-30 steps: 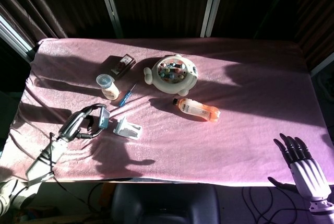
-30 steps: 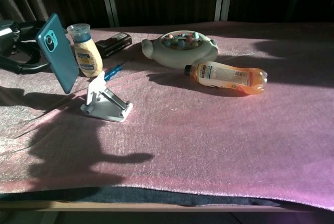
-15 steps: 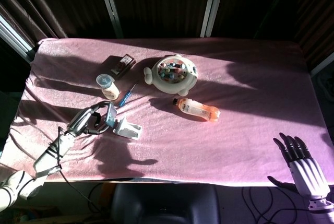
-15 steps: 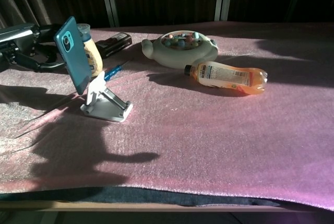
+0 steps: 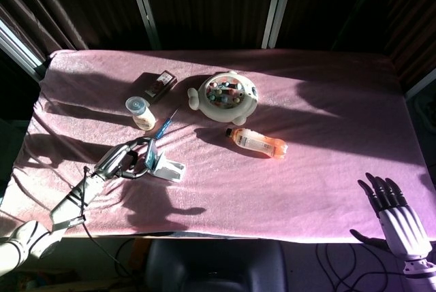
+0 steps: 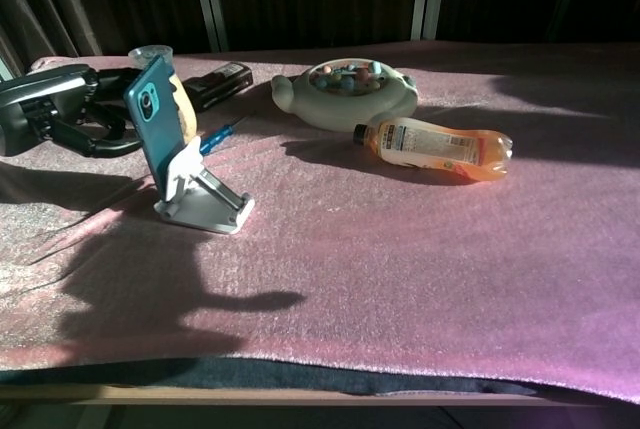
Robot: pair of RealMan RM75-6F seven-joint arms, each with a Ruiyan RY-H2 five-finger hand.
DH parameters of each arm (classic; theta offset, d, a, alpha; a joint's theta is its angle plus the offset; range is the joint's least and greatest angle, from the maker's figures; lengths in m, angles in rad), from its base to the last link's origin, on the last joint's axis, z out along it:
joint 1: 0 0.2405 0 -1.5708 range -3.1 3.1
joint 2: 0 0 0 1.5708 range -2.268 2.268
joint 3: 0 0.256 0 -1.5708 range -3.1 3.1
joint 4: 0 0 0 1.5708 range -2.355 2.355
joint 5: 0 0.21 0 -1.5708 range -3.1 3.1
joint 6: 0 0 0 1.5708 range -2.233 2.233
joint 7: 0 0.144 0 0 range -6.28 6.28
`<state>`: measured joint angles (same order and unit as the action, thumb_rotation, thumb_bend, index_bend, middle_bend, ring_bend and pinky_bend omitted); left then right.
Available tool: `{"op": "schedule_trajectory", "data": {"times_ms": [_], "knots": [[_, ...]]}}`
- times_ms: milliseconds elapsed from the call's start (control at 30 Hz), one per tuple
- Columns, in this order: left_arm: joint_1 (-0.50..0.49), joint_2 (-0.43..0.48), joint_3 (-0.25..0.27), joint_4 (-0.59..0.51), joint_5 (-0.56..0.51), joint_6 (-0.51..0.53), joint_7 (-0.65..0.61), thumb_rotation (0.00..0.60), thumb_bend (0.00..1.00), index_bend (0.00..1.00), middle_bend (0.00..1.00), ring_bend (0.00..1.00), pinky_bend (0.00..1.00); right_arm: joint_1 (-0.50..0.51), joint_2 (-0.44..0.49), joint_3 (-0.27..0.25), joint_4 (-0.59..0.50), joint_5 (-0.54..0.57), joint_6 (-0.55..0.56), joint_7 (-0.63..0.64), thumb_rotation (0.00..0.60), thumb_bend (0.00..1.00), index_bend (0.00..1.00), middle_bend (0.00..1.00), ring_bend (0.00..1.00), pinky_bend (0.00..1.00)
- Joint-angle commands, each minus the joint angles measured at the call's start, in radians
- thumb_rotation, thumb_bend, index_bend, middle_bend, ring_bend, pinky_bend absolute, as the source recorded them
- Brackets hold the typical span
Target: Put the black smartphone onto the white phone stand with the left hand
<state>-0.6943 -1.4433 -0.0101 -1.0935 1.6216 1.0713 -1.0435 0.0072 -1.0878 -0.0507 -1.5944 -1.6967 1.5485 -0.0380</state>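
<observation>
Teal-backed and tilted, the black smartphone [image 6: 158, 126] is leaning against the upright of the white phone stand [image 6: 203, 198], its lower edge sitting at the stand's cradle near the left side of the table. In the chest view the camera bump is facing forward. The left hand [image 6: 62, 119] is gripping the phone from behind, its dark fingers [image 6: 108, 139] curling around the phone's far edge; in the head view the same hand [image 5: 122, 160] is reaching in from the lower left with the phone [image 5: 149, 154] pressed up to the stand [image 5: 167, 167].

Just behind the phone, a small jar with a clear lid [image 6: 152, 54] is standing partly hidden, and a blue screwdriver [image 6: 222, 133] is lying on the pink cloth [image 6: 420, 259] beside it. Further back a dark box [image 6: 220, 82] is resting flat. A round white toy with coloured pegs [image 6: 345, 92] is sitting near the middle, with an orange drink bottle [image 6: 436, 147] lying on its side in front of it.

The right hand [image 5: 395, 212] is hanging off the table's near right corner, fingers spread and holding nothing.
</observation>
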Motion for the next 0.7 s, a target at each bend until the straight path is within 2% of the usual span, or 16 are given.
{"op": "schedule_trajectory", "data": {"times_ms": [33,533,700], "knots": [[-0.004,0.0,0.006,0.002,0.003,-0.005,-0.002,0.6,0.42,0.97,1.0,0.75,0.19,0.0,0.0,0.0,0.001,0.0,0.0,0.001,0.6,0.24,0.0,0.0,0.0,0.0],[-0.023,-0.001,0.021,0.011,-0.017,-0.045,-0.007,0.6,0.41,0.96,1.0,0.76,0.19,0.001,0.003,0.0,-0.001,0.003,-0.001,0.004,0.6,0.24,0.0,0.0,0.0,0.0],[-0.021,-0.002,0.023,0.012,-0.026,-0.052,-0.008,0.6,0.4,0.88,1.0,0.71,0.2,0.001,0.004,0.001,0.0,0.003,-0.001,0.007,0.6,0.24,0.0,0.0,0.0,0.0]]}}
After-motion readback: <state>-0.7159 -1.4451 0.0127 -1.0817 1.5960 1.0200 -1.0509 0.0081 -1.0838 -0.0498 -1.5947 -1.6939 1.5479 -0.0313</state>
